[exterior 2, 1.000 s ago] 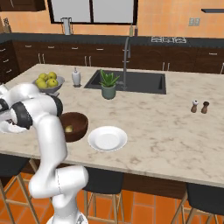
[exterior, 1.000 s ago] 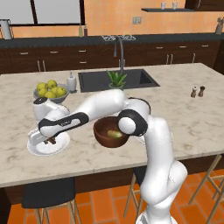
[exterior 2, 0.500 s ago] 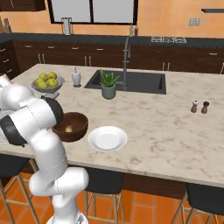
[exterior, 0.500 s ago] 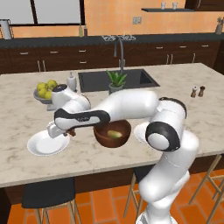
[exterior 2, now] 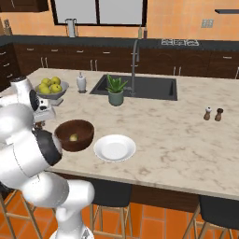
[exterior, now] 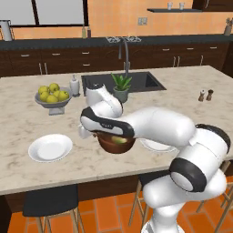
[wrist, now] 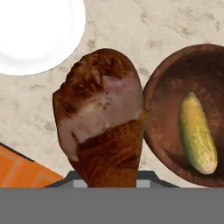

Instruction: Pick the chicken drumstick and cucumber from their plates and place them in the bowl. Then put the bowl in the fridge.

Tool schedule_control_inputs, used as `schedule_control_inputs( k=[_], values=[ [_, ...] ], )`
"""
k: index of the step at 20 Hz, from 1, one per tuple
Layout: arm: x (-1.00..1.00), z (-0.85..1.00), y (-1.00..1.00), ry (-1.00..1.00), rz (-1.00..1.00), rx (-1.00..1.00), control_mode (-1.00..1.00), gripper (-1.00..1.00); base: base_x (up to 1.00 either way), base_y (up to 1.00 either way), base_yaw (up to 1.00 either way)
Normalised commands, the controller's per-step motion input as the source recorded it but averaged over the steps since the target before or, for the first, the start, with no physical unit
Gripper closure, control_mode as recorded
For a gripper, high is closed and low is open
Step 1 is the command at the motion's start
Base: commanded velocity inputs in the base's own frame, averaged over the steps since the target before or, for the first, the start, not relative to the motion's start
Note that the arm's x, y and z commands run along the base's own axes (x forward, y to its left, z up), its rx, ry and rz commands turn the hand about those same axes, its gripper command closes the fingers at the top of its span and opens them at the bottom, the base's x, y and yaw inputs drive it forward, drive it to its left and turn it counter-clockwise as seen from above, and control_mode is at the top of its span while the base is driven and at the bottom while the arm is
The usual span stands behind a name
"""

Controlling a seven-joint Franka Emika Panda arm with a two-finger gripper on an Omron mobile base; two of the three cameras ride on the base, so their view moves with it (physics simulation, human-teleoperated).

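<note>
My gripper (wrist: 108, 176) is shut on the chicken drumstick (wrist: 100, 118), a dark reddish-brown piece that hangs over the counter just left of the bowl in the hand view. The brown wooden bowl (wrist: 168, 74) holds the yellow-green cucumber (wrist: 197, 131). One white plate (wrist: 37, 30) lies bare at the upper left of that view. From the base views, the bowl (exterior: 116, 143) (exterior 2: 74, 134) sits near the counter's front edge between the left plate (exterior: 50, 147) and the right plate (exterior 2: 114, 148), with my hand low beside its left rim. The fridge is out of view.
A grey footed bowl of yellow-green fruit (exterior: 52, 96), a soap dispenser (exterior: 74, 85), a potted plant (exterior: 121, 87) and the sink (exterior: 145, 81) lie behind. Salt and pepper shakers (exterior: 205, 95) stand far right. A stool (exterior: 50, 202) stands below the counter's front edge.
The arm has swung right from the left plate to the bowl's left side, carrying the drumstick. That plate now lies bare.
</note>
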Motion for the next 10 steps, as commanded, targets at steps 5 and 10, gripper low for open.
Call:
schedule_control_inputs(
  k=[5, 10],
  values=[
    [0.17, 0.00, -1.00, 0.06, 0.00, 0.00, -1.00, 1.00, 0.00, 0.00, 0.00],
    [0.61, -0.03, -0.99, 0.14, 0.00, 0.00, -1.00, 1.00, 0.00, 0.00, 0.00]
  ],
)
